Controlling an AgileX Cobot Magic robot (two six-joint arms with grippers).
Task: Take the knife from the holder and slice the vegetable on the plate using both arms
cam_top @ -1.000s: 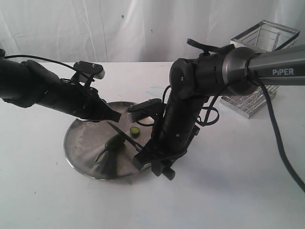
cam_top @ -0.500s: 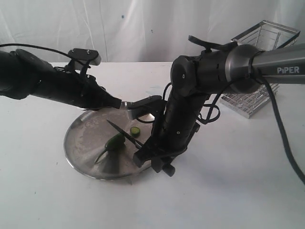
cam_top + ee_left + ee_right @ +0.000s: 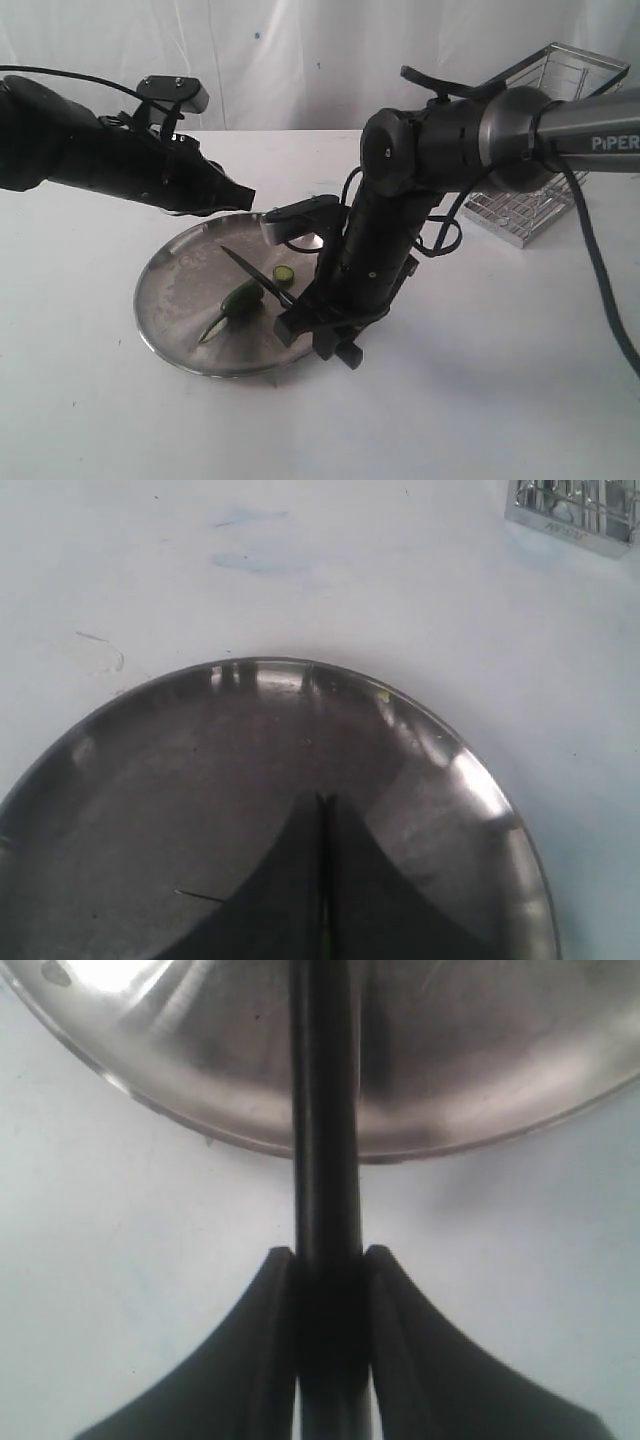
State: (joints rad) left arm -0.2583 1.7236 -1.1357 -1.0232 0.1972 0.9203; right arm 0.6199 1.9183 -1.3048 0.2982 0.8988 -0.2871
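**Right pincer (image 3: 328, 1256) clenched on the knife (image 3: 256, 277), blade crossing the chili pepper (image 3: 241, 296)**

Both fingers of the right pincer press the sides of the slim black handle, as the wrist view shows. The pincer sits at the near-right rim of the round metal plate (image 3: 180, 290). From there the knife runs off to the far left, its pointed tip over the plate's middle.

The chili pepper lies just left of this pincer, at about the middle of the blade. Its long axis runs from the stem at the near left to the cut end at the far right, so it crosses the blade's line rather than following it. Whether the edge touches it I cannot tell. The pepper is small and dark green with a thin curved stem. One pale-centred round slice (image 3: 284, 272) lies apart on the blade's far side.

The left pincer (image 3: 243, 197), closed on nothing, hovers over the plate's far-left rim, farther from the pepper than the right one. The wire holder (image 3: 520, 212) stands well apart at the far right of the tabletop (image 3: 480, 390).
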